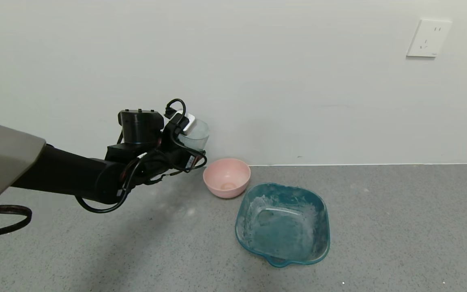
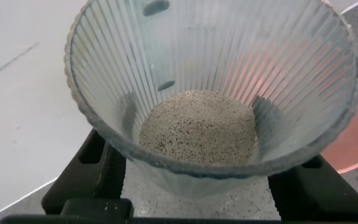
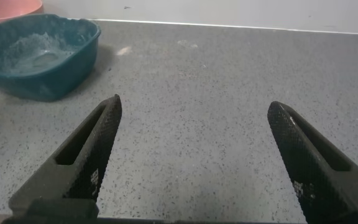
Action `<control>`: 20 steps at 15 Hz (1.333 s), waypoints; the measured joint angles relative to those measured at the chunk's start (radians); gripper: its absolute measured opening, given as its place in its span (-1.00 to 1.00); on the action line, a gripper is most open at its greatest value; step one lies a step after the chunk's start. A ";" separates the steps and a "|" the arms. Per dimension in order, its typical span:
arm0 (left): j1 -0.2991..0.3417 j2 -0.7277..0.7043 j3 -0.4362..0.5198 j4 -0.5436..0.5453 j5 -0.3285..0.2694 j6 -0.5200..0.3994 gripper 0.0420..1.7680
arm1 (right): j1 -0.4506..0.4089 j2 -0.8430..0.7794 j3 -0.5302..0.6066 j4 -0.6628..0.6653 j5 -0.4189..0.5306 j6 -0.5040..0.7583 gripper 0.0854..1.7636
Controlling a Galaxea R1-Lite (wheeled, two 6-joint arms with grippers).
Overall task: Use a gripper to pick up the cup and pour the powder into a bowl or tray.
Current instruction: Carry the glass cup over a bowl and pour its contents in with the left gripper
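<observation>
The left gripper (image 1: 187,140) holds the cup (image 1: 194,136) tight, up in the air near the back edge of the bench, just beside the pink bowl (image 1: 226,177). The teal tray (image 1: 283,223) sits in front of the bowl. The right gripper (image 3: 191,155) has its fingers spread wide over the bare bench.

Bright even light w/ soft shadow under left arm (image 1: 75,174) on counter (image 1: 379,227); wrist views sharp.

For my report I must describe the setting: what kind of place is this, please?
Probably a plain indoor test bench or lab counter, not a real kitchen: a grey speckled countertop, a bare white wall with one power socket, and only the pink bowl and teal tray set out.
</observation>
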State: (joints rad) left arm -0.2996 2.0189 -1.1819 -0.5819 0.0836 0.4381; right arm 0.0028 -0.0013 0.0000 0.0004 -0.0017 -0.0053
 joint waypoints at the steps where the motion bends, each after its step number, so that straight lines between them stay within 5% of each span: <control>1: -0.009 0.006 -0.007 0.000 0.007 0.013 0.44 | 0.000 0.000 0.000 0.000 0.000 0.000 0.94; 12: -0.096 0.074 -0.058 0.000 0.215 0.229 0.44 | 0.000 0.000 0.000 0.000 0.000 0.000 0.94; 20: -0.105 0.112 -0.069 0.000 0.279 0.383 0.44 | 0.000 0.000 0.000 0.001 0.000 0.000 0.94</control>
State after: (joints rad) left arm -0.4049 2.1311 -1.2506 -0.5815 0.3621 0.8211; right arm 0.0028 -0.0013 0.0000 0.0013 -0.0013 -0.0051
